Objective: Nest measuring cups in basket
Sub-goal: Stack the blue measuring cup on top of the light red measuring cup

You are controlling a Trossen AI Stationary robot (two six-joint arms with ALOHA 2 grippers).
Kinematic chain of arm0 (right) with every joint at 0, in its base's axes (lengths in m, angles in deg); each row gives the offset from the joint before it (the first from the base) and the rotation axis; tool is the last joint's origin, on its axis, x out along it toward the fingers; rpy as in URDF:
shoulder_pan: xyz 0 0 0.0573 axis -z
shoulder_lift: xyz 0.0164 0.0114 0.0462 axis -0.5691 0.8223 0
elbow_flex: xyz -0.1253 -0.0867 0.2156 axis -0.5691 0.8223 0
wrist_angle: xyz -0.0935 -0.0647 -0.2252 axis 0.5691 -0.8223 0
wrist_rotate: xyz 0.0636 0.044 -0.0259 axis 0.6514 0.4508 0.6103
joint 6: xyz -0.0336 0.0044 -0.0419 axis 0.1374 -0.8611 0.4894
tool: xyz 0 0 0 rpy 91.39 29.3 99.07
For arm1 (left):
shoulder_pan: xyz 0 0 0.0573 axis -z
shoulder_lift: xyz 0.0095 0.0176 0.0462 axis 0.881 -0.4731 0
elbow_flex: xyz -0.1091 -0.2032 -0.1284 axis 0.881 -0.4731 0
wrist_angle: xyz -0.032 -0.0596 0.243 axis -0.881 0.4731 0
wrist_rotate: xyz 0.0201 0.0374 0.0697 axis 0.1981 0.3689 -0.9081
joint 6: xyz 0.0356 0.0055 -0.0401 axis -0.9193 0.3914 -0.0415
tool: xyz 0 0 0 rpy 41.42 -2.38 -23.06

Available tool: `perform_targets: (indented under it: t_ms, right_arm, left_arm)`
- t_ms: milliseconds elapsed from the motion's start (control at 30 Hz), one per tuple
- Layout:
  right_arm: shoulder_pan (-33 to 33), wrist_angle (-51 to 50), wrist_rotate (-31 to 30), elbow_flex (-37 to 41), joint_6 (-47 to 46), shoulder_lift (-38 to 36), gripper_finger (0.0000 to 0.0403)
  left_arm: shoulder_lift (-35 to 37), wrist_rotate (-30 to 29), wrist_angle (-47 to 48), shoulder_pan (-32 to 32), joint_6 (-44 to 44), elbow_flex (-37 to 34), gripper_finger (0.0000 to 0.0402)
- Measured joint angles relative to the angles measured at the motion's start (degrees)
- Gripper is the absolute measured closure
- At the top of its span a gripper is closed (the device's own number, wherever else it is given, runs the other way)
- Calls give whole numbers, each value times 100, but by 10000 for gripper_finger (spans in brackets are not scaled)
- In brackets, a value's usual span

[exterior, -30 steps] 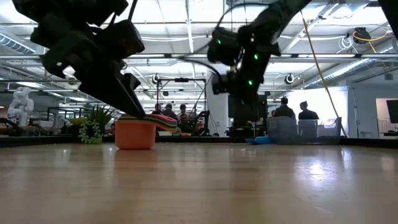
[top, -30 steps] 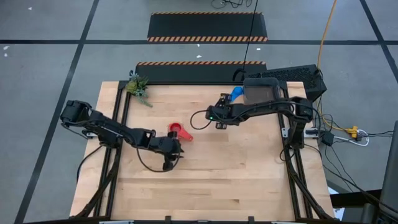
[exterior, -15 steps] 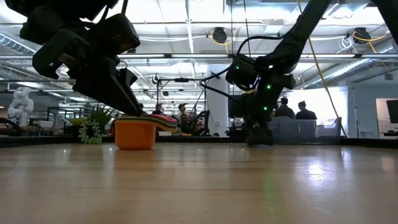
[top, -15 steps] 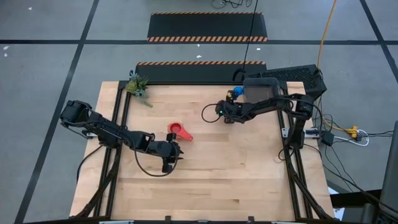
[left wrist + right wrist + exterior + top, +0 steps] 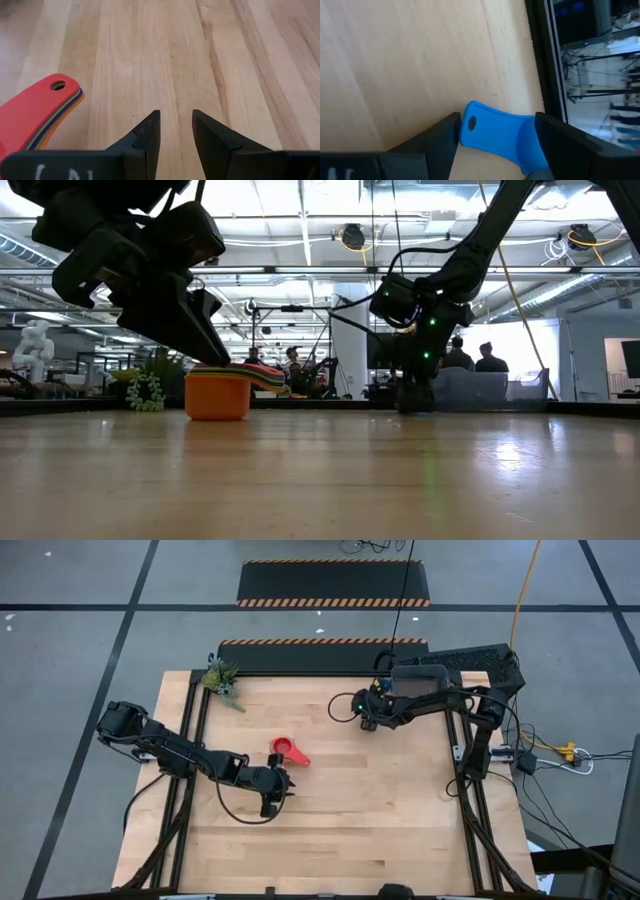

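A grey floor crossed by dark lines surrounds the wooden table, with hazard-striped black mats beyond it. Bright ceiling lights hang overhead. People stand far behind.

Nested stack of measuring cups set on the table just behind the left gripper, single cup lying between the right gripper's fingers, basket placed just beside that gripper

Dark jointed arms, blk cables, green LEDs
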Motion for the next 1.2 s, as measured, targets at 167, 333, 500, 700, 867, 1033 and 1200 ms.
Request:
perform_targets:
  t_ms: [167,333,500,700,867,1033,1200]
  right_arm:
    - [145,77,176,0,-109,1,163]
    - [246,78,534,0,-176,-1,189]
    - [309,67,657,0,-381,7,247]
    - [309,54,882,4,-368,17,347]
    - [301,91,891,2,-348,15,392]
    - [62,110,871,14,-423,-162,400]
    - [-315,42,951,20,-833,-806,403]
  left_arm:
    - [0,-92,-10,-2,2,0,286]
    - [0,-94,-112,-2,2,0,286]
    - [0,-94,-195,-2,4,0,286]
    - [0,-94,-200,-2,5,0,286]
    - [0,-94,-217,-2,2,0,286]
    - [0,-98,-318,-2,-64,0,286]
    - [0,-267,-459,-2,-192,0,286]
